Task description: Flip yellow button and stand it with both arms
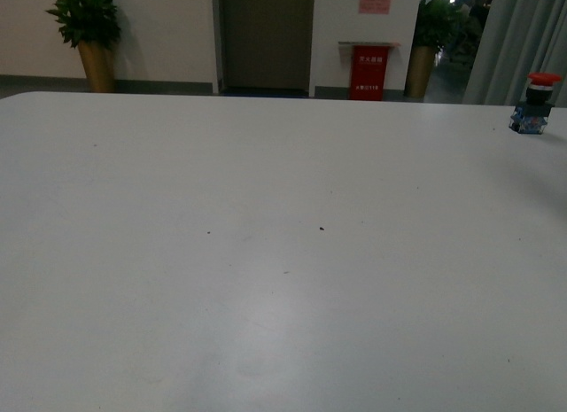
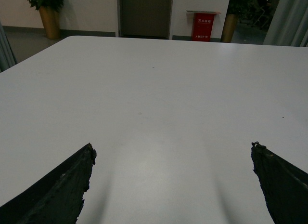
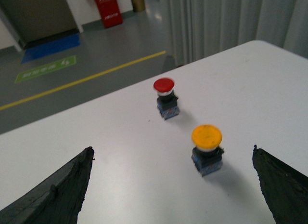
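Note:
The yellow button [image 3: 207,148] shows only in the right wrist view. It stands upright on its blue block on the white table [image 3: 120,151], with its yellow cap up. My right gripper [image 3: 172,154] is open and empty, and the button sits ahead of it between the finger lines, nearer the right-hand finger [image 3: 284,185]. My left gripper [image 2: 172,151] is open and empty over bare table [image 2: 159,89]. Neither arm nor the yellow button shows in the front view.
A red-capped button [image 3: 166,97] stands upright beyond the yellow one, near the table's edge; it also shows in the front view [image 1: 534,102] at the far right. Beyond the table are a floor drop, grey curtains [image 3: 226,21], a red cabinet [image 1: 369,72] and potted plants [image 1: 89,31].

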You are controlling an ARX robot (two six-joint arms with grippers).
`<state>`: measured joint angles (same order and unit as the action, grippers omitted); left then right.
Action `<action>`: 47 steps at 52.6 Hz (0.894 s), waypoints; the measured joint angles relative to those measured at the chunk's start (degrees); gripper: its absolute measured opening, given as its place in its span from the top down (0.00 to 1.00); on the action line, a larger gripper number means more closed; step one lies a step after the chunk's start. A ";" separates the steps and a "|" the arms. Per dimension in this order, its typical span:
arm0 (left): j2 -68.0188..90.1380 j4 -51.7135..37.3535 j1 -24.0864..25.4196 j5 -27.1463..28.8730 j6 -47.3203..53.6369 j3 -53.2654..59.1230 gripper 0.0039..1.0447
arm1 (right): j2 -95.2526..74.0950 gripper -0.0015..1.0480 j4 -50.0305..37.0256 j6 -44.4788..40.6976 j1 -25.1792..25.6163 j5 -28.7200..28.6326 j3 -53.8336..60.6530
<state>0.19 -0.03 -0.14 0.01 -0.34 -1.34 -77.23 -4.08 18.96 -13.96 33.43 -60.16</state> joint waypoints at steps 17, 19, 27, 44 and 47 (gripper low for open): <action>0.00 0.00 0.00 0.00 0.00 0.00 0.06 | 12.39 0.07 9.86 8.85 -1.31 -11.15 6.78; 0.00 0.00 0.00 0.02 0.00 0.00 0.06 | 14.16 0.07 10.14 9.27 -1.31 -11.54 7.80; 0.00 0.00 0.00 0.00 0.00 0.00 0.06 | 22.60 0.07 12.20 11.21 -1.18 -15.21 13.27; 0.00 0.00 0.00 0.00 0.00 0.00 0.06 | 54.38 0.54 -1.99 -15.56 0.79 -20.65 44.96; 0.00 0.00 0.00 -0.02 0.02 0.00 0.06 | 60.94 0.62 2.62 -16.63 1.53 -21.20 48.76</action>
<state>0.19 -0.03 -0.14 -0.01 -0.32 -1.34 -16.29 -1.45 2.33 -12.43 12.23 -11.40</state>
